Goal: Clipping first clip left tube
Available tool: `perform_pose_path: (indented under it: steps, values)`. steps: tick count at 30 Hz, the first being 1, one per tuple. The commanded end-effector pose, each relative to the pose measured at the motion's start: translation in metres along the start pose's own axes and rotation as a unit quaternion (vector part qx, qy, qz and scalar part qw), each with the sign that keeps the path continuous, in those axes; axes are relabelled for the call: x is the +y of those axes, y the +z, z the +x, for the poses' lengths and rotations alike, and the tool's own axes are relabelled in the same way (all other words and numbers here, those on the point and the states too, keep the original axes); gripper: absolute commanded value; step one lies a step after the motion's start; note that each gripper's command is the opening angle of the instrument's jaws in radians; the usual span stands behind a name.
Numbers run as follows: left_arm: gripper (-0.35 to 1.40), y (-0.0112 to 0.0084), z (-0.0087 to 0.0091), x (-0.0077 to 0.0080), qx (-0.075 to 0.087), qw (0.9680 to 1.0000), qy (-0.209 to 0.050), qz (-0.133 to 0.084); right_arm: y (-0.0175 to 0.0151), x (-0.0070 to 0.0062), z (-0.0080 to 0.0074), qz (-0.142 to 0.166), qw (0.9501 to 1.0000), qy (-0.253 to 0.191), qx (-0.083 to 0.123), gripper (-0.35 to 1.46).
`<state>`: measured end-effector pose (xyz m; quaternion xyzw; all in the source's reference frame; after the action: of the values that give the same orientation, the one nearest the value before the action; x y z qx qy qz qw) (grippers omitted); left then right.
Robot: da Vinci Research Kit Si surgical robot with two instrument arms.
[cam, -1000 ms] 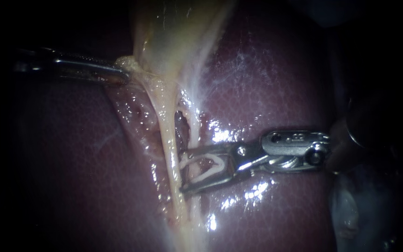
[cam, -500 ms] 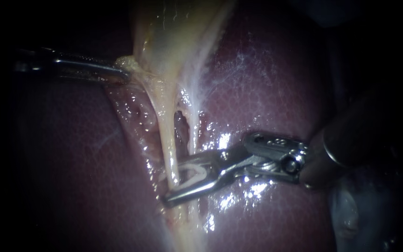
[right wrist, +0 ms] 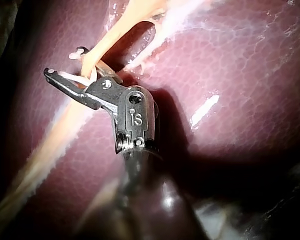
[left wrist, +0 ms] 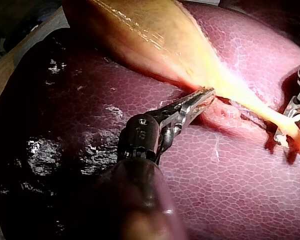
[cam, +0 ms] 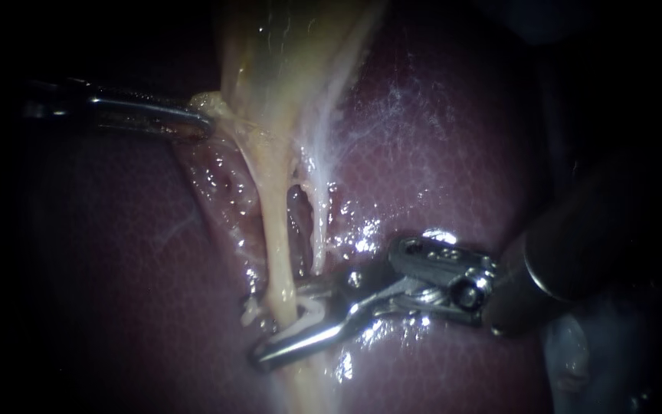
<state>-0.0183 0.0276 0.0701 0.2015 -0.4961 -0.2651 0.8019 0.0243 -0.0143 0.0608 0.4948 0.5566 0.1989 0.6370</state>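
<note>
The pale left tube point(cam: 276, 245) runs down from the yellow gallbladder point(cam: 285, 61). A thinner right tube point(cam: 317, 222) lies beside it. My right instrument point(cam: 281, 322) has its jaws standing apart around the left tube, one on each side. A white clip point(cam: 309, 310) sits between them against the tube. The right wrist view shows the same: my right instrument point(right wrist: 65, 62) straddles the left tube point(right wrist: 110, 37) with the clip point(right wrist: 72, 78) in it. My left instrument point(cam: 193, 126) is shut on a tag of gallbladder tissue and holds it leftward. In the left wrist view, my left instrument point(left wrist: 202, 97) shows the same hold.
Dark red liver point(cam: 438, 138) surrounds the tubes on both sides and glistens wet near the right instrument. A small window point(cam: 300, 207) opens between the two tubes. The right instrument's dark shaft point(cam: 576, 245) crosses the right side over the liver.
My right instrument has moved left and down; its jaws, earlier just right of the left tube, now reach across it. The left instrument has held still.
</note>
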Motion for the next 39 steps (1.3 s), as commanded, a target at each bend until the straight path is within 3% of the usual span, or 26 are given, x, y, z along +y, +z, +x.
perform_pose_path:
  steps: [1,5,14,20,23,28,39]
  values:
    - [-0.35,0.0,0.0,0.0,0.0,1.0,0.0,0.0,0.0001,-0.0003,0.0002,0.001,1.0,0.0,0.002,0.47]
    - [-0.35,0.0,0.0,0.0,0.0,1.0,0.0,0.0,0.0002,-0.001,0.0009,0.005,1.0,0.002,0.006,0.45]
    - [-0.35,0.0,0.0,0.0,0.0,1.0,0.0,0.0,-0.0004,-0.001,0.0011,0.006,1.0,0.003,0.007,0.29]
    - [-0.35,0.0,0.0,0.0,0.0,1.0,0.0,0.0,-0.0007,-0.0011,0.001,0.005,0.9998,0.02,0.007,-0.01]
    - [-0.35,0.0,0.0,0.0,0.0,1.0,0.0,0.0,-0.0008,-0.0012,0.001,0.006,0.9994,0.032,0.007,-0.35]
    - [-0.35,0.0,0.0,0.0,0.0,1.0,0.0,0.0,-0.0008,-0.0012,0.0011,-0.007,0.9978,0.064,0.016,-0.35]
    - [-0.35,0.0,0.0,0.0,0.0,1.0,0.0,0.0,-0.0008,-0.0011,0.001,-0.007,0.9976,0.067,0.016,-0.35]
